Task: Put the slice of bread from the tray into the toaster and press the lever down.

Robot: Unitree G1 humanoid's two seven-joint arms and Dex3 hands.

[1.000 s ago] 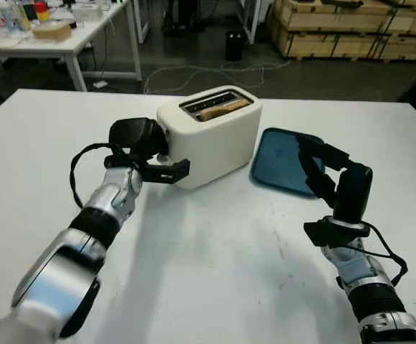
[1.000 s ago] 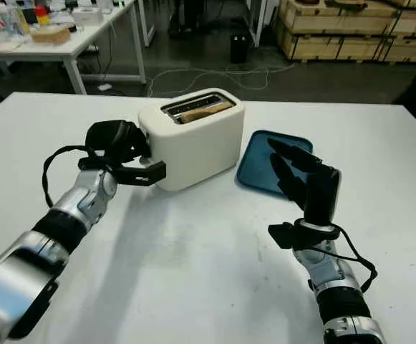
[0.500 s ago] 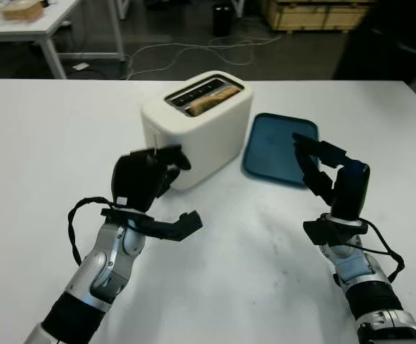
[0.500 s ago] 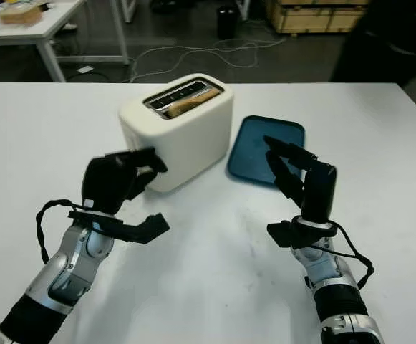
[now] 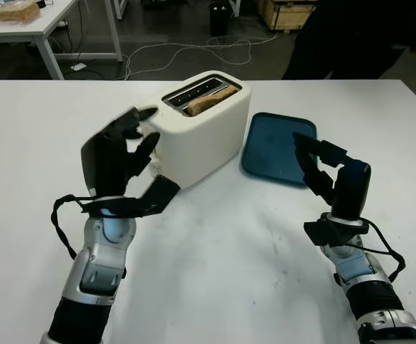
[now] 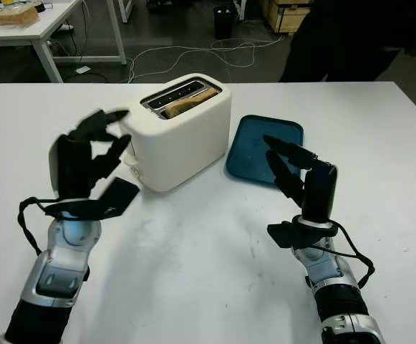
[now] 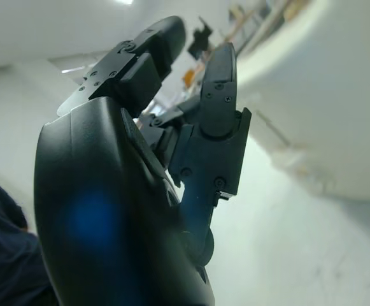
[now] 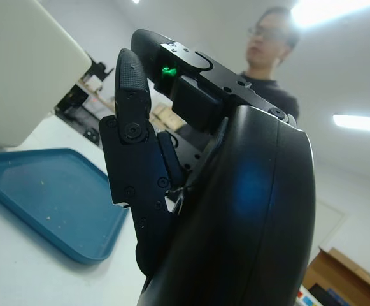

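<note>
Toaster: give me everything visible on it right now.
The toaster is a cream-white, rounded two-slot box, plastic-looking, standing upright and turned at an angle on the white table. The slice of bread sits in one slot, its brown top edge near the rim. The blue tray lies close beside it. The left hand, open, is raised by the toaster's end; contact cannot be told. The right hand is open, by the tray.

We count one white toaster [image 5: 200, 129] just beyond the left hand [image 5: 118, 161], one bread slice [image 5: 208, 101] in its slot, and one blue tray [image 5: 276, 148] just beyond the right hand [image 5: 329, 172]. One person [image 8: 270, 51] stands behind.
</note>
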